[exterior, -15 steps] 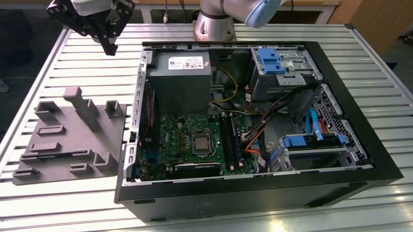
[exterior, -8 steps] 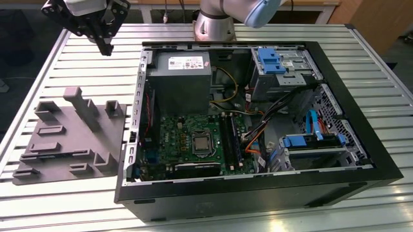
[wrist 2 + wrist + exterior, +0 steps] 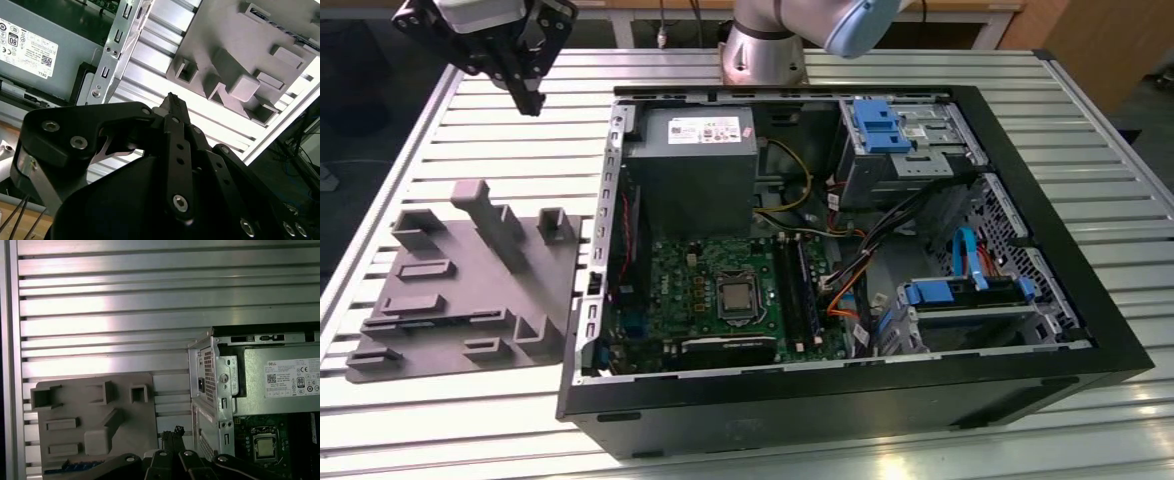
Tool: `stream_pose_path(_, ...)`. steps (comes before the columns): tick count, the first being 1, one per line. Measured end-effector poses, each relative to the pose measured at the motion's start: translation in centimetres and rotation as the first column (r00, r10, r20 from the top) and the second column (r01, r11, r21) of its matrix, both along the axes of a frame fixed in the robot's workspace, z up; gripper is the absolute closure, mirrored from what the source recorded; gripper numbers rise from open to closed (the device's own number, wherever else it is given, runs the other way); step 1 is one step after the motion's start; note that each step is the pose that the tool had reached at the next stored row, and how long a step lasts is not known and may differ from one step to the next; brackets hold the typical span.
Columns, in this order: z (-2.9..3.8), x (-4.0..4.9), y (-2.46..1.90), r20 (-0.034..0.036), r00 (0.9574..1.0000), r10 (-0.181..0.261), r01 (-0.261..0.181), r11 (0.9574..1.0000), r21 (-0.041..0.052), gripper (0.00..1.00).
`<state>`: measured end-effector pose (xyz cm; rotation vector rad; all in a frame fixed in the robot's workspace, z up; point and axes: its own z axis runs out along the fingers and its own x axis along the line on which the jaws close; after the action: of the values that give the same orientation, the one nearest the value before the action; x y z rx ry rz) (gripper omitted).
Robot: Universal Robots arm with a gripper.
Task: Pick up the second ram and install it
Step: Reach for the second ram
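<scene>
the exterior view stood off the arm, high up and well back, looking down across the slatted table (image 3: pixel 454 425), with the claw (image 3: pixel 527 98) hanging at the exterior view's left and the open computer case (image 3: pixel 854 405) off to the claw's side. the first wrist view sat above the claw (image 3: pixel 172 432) and faced straight down past its tips. the second wrist view sat close behind the claw (image 3: pixel 172 102), looking slantwise along it. both wrist views shared the grey fixture block (image 3: pixel 95 420) beneath the claw and the power supply (image 3: pixel 280 385) beside it.
</scene>
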<state>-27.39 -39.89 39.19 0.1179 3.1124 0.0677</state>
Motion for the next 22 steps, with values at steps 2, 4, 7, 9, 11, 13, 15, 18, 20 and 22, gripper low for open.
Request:
stream_pose_path(2,0.00,-0.22,0.00,-0.0001,1.0000,0.000,0.000,1.0000,-0.0001,0.89)
stream_pose_path(4,0.00,-0.43,0.00,-0.0001,1.0000,0.000,0.000,1.0000,-0.0001,0.89)
stream_pose_path(7,-0.01,-0.73,0.00,-0.0001,1.0000,0.000,0.000,1.0000,0.0000,0.89)
stream_pose_path(9,-0.02,-0.93,0.00,0.0000,1.0000,0.000,0.000,1.0000,0.0000,0.89)
stream_pose_path(11,-0.03,-1.13,0.00,-0.0001,1.0000,0.000,0.000,1.0000,-0.0001,0.89)
stream_pose_path(13,-0.04,-1.34,0.00,0.0000,1.0000,0.000,0.000,1.0000,0.0000,0.89)
stream_pose_path(15,-0.05,-1.54,0.00,-0.0001,1.0000,0.000,0.000,1.0000,0.0000,0.89)
stream_pose_path(18,-0.06,-1.84,0.00,-0.0001,1.0000,0.000,0.000,1.0000,-0.0001,0.89)
stream_pose_path(20,-0.07,-2.02,0.00,-0.0001,1.0000,0.000,0.000,1.0000,-0.0001,0.89)
stream_pose_path(22,-0.08,-2.21,0.00,0.0000,1.0000,0.000,0.000,1.0000,-0.0001,0.89)
